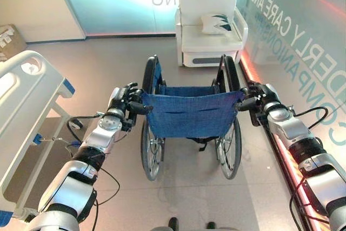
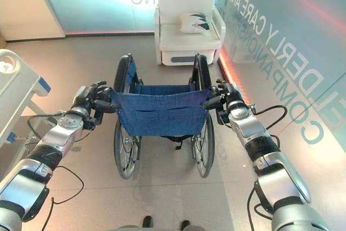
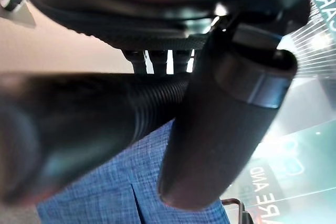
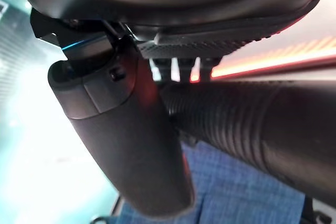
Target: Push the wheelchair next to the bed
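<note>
Both our hands are open at the wheelchair (image 1: 189, 114) push handles, left hand (image 1: 125, 103) and right hand (image 1: 260, 99). The wheelchair stands mid-floor, well apart from the bed (image 1: 24, 98) on our left; pushing remains.

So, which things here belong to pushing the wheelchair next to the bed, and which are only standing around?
Part of the job:
- wheelchair, blue cloth back toward the robot
- left hand, open at its left push handle
- right hand, open at its right push handle
- bed, at the robot's left

Just standing around:
- white armchair beyond the wheelchair
- cushion on its seat
</note>
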Motion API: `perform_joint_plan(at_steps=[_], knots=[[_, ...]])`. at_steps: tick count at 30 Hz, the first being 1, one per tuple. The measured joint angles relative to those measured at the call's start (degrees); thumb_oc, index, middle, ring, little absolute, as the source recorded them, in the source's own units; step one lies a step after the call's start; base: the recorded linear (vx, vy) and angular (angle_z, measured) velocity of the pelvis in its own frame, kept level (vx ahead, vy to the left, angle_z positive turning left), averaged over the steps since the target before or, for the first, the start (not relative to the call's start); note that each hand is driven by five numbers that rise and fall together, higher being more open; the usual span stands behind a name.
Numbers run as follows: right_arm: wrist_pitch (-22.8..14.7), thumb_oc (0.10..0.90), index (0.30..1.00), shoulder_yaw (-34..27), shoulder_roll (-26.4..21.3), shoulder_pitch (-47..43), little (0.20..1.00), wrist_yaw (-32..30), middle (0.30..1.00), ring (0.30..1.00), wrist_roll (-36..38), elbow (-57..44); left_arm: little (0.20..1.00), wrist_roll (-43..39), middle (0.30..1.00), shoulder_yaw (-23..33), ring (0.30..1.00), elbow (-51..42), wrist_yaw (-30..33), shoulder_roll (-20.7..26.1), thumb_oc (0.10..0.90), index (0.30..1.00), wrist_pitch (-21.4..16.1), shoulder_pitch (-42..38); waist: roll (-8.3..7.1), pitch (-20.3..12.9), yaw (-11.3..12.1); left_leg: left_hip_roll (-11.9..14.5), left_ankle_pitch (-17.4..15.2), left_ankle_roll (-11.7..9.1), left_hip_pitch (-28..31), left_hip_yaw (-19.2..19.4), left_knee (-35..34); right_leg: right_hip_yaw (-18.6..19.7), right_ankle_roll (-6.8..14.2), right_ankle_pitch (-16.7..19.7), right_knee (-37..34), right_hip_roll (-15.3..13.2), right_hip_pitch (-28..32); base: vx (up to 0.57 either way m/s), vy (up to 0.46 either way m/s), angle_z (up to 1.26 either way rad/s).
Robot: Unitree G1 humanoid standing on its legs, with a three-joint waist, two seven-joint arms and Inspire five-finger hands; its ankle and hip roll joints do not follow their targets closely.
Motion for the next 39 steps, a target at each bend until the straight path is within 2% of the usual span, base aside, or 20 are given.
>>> perform_joint_plan(at_steps=[3,13,18,24,29,39], knots=[[0.4,0.8,0.9,1.2,0.7,-1.8,0.9,-2.2,0.9,0.9,-0.1,0.8,0.9,0.7,0.9,-0.7,0.9,0.6,0.3,0.0,0.8,0.9,0.7,-1.1,0.0,0.0,-0.3,0.0,0.0,0.0,0.0,0.1,0.0,0.2,0.0,0.0,0.0,0.0,0.0,-0.02,0.007,-0.01],[4.8,0.8,0.9,3.6,1.4,-5.9,0.9,-2.5,0.9,0.9,-10.9,1.5,0.9,7.7,0.9,-3.5,0.9,0.7,1.7,-0.2,0.8,0.9,4.8,-3.2,0.04,0.0,-0.5,0.0,0.0,0.0,0.0,0.2,0.0,0.4,0.0,0.0,0.0,0.0,-0.1,0.0,0.0,0.0],[7.0,0.8,0.9,4.0,2.3,-6.7,0.9,-4.0,0.9,0.9,-11.3,1.7,0.9,9.1,0.9,-5.3,0.9,0.7,4.3,-0.9,0.8,0.9,6.7,-4.2,0.06,0.0,-0.3,-0.1,0.0,0.0,0.0,0.2,0.0,0.4,0.0,0.0,0.0,0.0,-0.1,0.0,0.0,0.0],[10.5,0.8,0.9,4.0,4.5,-7.4,0.9,-4.2,0.9,0.9,-11.0,3.0,0.9,9.1,0.9,-5.3,0.9,0.8,5.3,-1.8,0.8,0.9,10.5,-5.5,0.18,0.0,-0.4,0.0,0.0,0.0,-0.4,0.2,0.0,0.4,0.0,0.0,0.0,0.1,-0.5,0.0,0.0,0.0],[12.3,0.8,0.9,4.1,6.0,-9.9,0.9,-3.1,0.9,0.9,-11.1,7.6,0.9,10.2,0.9,-5.3,0.9,4.0,5.2,-4.4,0.8,0.9,15.4,-8.3,0.69,-0.3,-0.2,-0.1,0.0,0.0,-0.4,0.1,0.0,0.4,0.0,0.0,0.0,0.1,-0.5,0.0,0.0,0.0],[14.0,0.8,0.9,4.2,8.1,-12.9,0.9,-0.4,0.9,0.9,-13.6,12.8,0.9,10.5,0.9,-5.3,0.9,9.0,5.2,-7.9,0.8,0.9,24.0,-12.3,1.55,-0.8,-0.1,0.0,0.0,0.0,-0.4,0.1,0.0,0.4,0.0,0.0,0.0,0.3,-0.4,0.0,0.0,0.0]])
